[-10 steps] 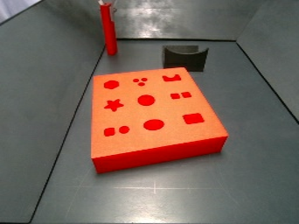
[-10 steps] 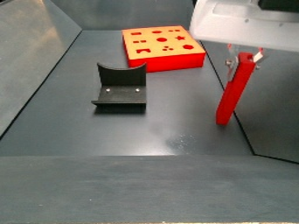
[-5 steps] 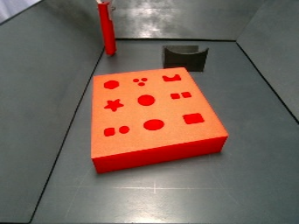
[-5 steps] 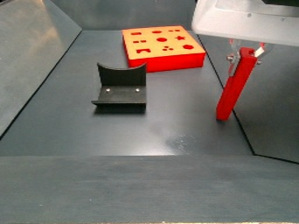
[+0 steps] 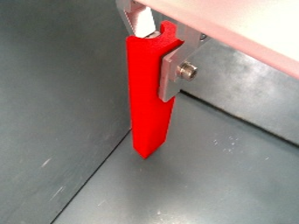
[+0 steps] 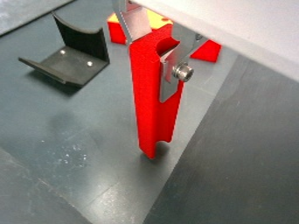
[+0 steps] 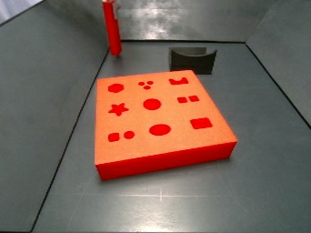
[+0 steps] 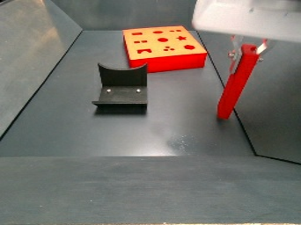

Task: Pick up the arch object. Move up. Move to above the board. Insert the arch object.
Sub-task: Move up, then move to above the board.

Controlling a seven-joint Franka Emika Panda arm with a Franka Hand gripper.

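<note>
The arch object (image 8: 238,83) is a slim bright-red bar held upright near the wall, far from the board. It also shows in a side view (image 7: 113,29) and in both wrist views (image 5: 149,101) (image 6: 149,101). My gripper (image 8: 248,48) is shut on its upper end, with the silver fingers (image 5: 172,74) (image 6: 167,77) pressed on its sides. Its lower end hangs close to the floor. The board (image 7: 158,114) (image 8: 163,46) is an orange-red slab with shaped holes, lying flat on the floor.
The dark fixture (image 7: 195,57) (image 8: 121,86) (image 6: 70,54) stands on the floor near the board. Grey walls enclose the floor; the bar is close to one wall (image 5: 47,79).
My gripper and the arch object have risen a little; the bar's lower end sits slightly higher in both side views.
</note>
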